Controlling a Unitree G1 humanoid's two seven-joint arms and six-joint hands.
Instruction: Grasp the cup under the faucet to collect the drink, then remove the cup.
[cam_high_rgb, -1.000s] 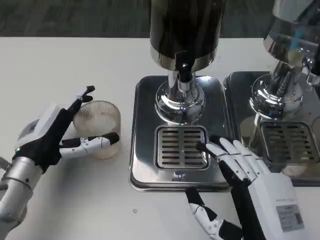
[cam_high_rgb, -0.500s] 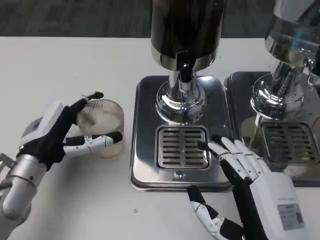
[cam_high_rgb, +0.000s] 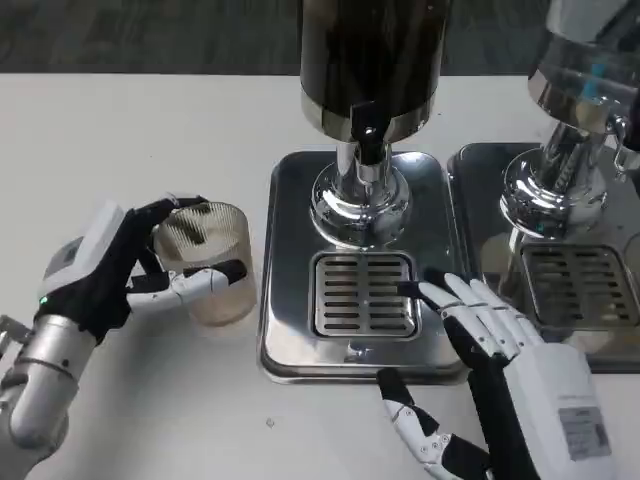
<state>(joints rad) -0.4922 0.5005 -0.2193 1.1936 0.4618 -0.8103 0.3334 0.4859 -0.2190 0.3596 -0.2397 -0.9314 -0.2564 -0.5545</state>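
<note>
The things are carried by a white bench (cam_high_rgb: 130, 130). A ribbed clear cup (cam_high_rgb: 212, 262) is seen standing upright on it at the left. Just to its right a steel drip tray (cam_high_rgb: 285, 300) is set flat on the bench, and a second steel tray (cam_high_rgb: 470, 215) lies close beside that one at the right.

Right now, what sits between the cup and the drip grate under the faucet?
In the head view, only bare table and the steel tray's raised left rim separate the cup from the drip grate.
</note>
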